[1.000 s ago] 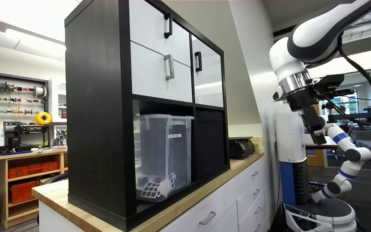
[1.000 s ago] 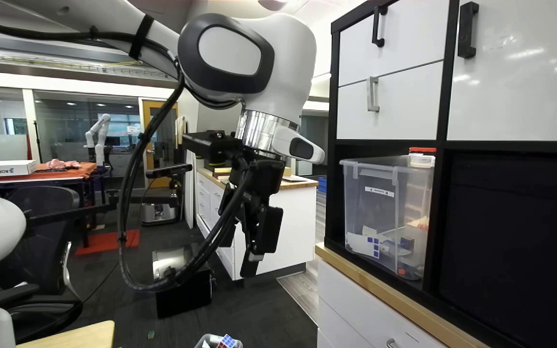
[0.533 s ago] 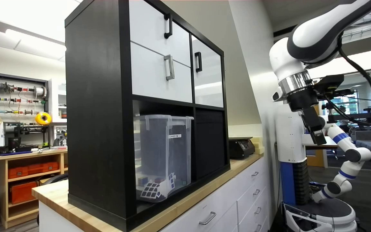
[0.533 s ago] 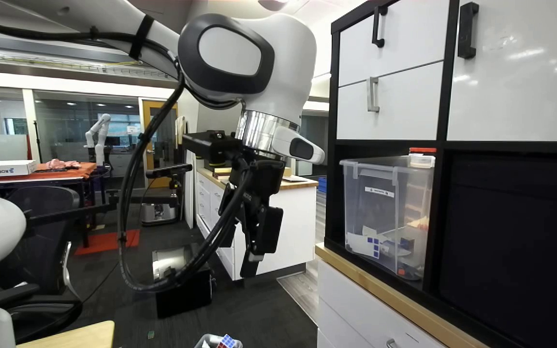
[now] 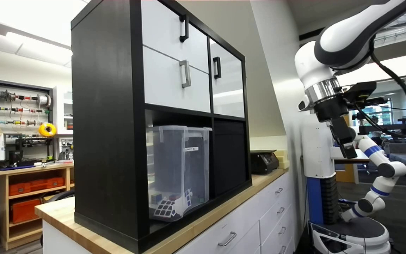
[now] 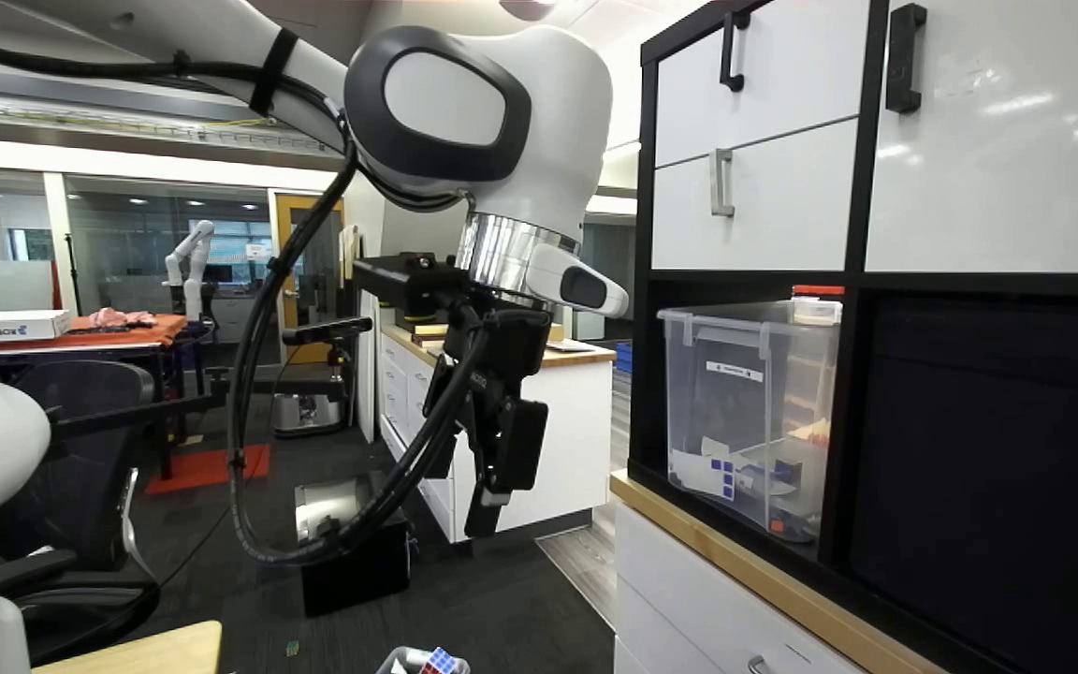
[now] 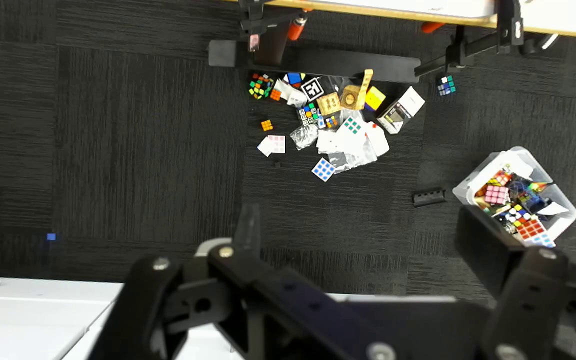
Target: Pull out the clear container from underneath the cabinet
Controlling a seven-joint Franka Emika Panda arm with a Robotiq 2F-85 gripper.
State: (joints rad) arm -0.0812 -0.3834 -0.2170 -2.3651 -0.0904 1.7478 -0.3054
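A: The clear container (image 6: 726,412), right of centre in an exterior view, stands upright inside the lower-left opening of the cabinet (image 5: 104,123). Where does the grip belong?

B: On the front of the rim (image 6: 717,321), most likely: one fingertip over the lip, the other outside, closing on the thin wall between. The dark gap above looks tight, so a shallow, careful entry is called for.

A: A red-topped item (image 6: 818,291) shows at the rim's right end in the frame. A hazard?

B: Possibly. Whether it rests on the rim or just behind cannot be told; a smooth, level draw should give it less cause to tip.

A: And the landing?

B: The wooden counter (image 5: 189,231), running diagonally through the bottom of an exterior view, offers only a narrow ledge before the opening. The container would likely overhang it, so the pull wants to be slow, the front kept from dipping.

A: And the grip itself?

B: The end effector (image 7: 360,222) hangs well apart from the container in both exterior views, pointing down. Its fingers rise from the bottom of the wrist view, wide apart, nothing between them, the floor (image 7: 143,135) beyond. The step in hand appears to be the approach: turn toward the opening, square up to the front, then reach.
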